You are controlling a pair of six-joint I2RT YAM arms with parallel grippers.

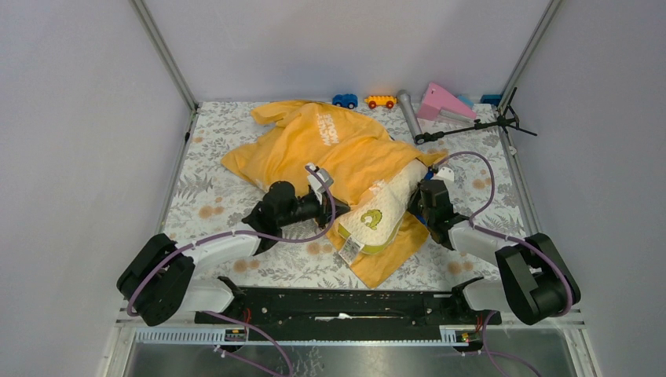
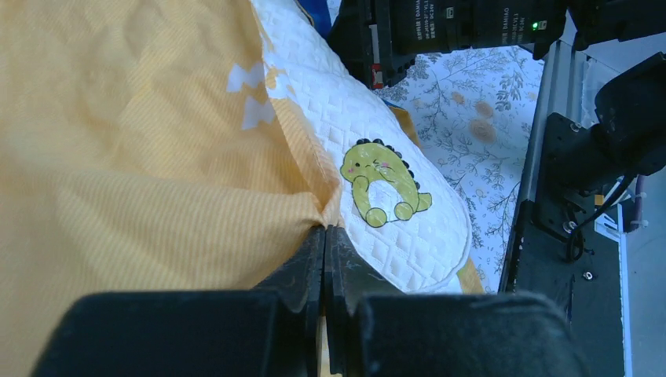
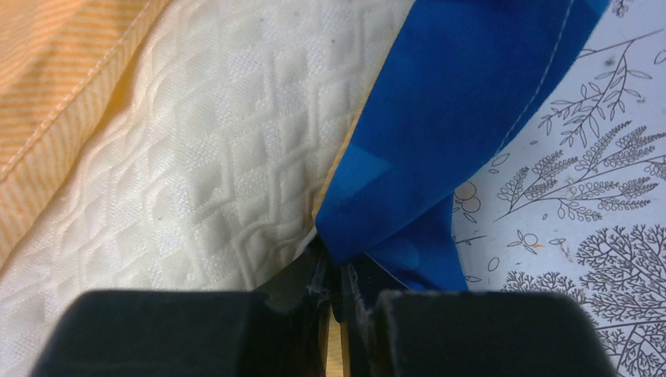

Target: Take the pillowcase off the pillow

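The orange-yellow pillowcase [image 1: 330, 145] lies bunched over the far end of the cream pillow [image 1: 386, 206]. The pillow's near end sticks out, showing a green logo and a white tag. My left gripper [image 1: 338, 210] is at the pillow's left side. In the left wrist view it [image 2: 324, 232] is shut on a fold of the orange pillowcase [image 2: 141, 157] next to the quilted pillow [image 2: 393, 149]. My right gripper [image 1: 422, 203] is at the pillow's right side. In the right wrist view it [image 3: 334, 255] is shut on the pillowcase's blue edge [image 3: 455, 102] beside the pillow [image 3: 204, 157].
At the back edge of the floral table cover [image 1: 228, 212] stand a blue toy car [image 1: 344, 100], an orange toy car [image 1: 381, 100], a grey cylinder [image 1: 408, 111], a pink wedge [image 1: 441, 100] and a black tripod [image 1: 471, 126]. Metal frame posts and walls close the sides.
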